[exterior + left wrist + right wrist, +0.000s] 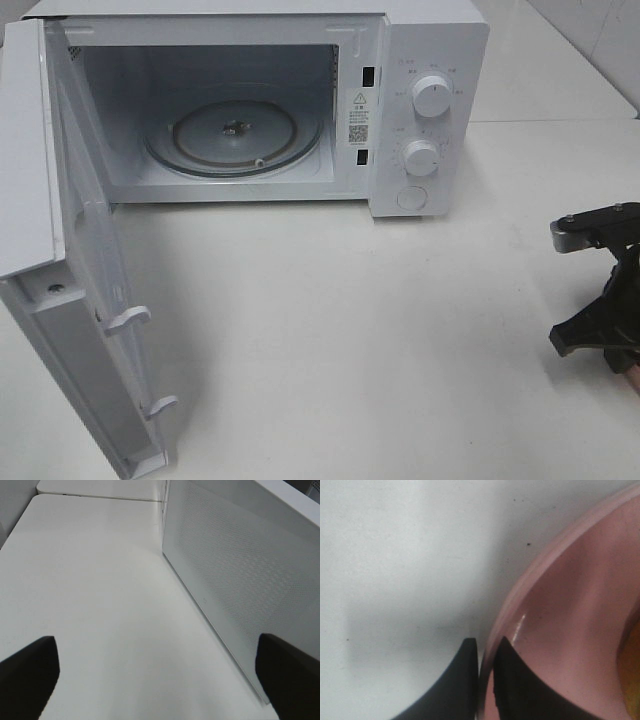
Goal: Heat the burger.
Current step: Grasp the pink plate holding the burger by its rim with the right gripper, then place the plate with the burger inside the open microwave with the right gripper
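In the right wrist view my right gripper (486,647) is shut on the rim of a round pink plate (560,605), one finger outside the rim and one inside. A golden-brown sliver at the picture's edge is the burger (632,670), lying on the plate; the rest of it is out of view. In the exterior high view the right arm (600,290) stands at the table's right edge, its fingertips in view at the plate's rim. My left gripper (160,680) is open and holds nothing. It hovers over bare table beside the microwave door's (240,580) outer face.
A white microwave (430,100) stands at the back of the table. Its door (80,300) is swung wide open toward the front left. Inside it lies a glass turntable (235,135) with nothing on it. White table (380,340) lies between the microwave and the right arm.
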{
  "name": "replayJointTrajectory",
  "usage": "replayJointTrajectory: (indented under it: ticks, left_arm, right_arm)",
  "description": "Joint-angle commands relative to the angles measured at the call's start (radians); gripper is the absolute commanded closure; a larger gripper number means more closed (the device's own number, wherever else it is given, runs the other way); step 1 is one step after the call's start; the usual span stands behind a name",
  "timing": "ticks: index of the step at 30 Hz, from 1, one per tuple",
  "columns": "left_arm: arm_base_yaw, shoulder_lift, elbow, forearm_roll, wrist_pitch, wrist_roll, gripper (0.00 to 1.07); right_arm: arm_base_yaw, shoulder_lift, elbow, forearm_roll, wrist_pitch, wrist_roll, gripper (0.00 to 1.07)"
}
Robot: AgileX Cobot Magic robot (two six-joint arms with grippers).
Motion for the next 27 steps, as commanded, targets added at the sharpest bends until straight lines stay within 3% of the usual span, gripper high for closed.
replayJointTrajectory:
  ticks: [1,17,27]
  left_arm:
    - [-0.005,-0.014,0.003,-0.008,-0.014,-0.002,0.07]
    - [-0.005,-0.014,0.003,-0.008,-0.014,-0.002,0.07]
    - [-0.005,-0.014,0.003,-0.008,-0.014,-0.002,0.07]
  right_arm:
    - [-0.006,0.004,0.004,-0.011,-0.003,-0.003,1.07]
    - [0.012,-0.007,0.004,-0.031,0.023,0.048,1.07]
    - [0.100,-0.007,0.004,-0.209,0.132,0.259,1.07]
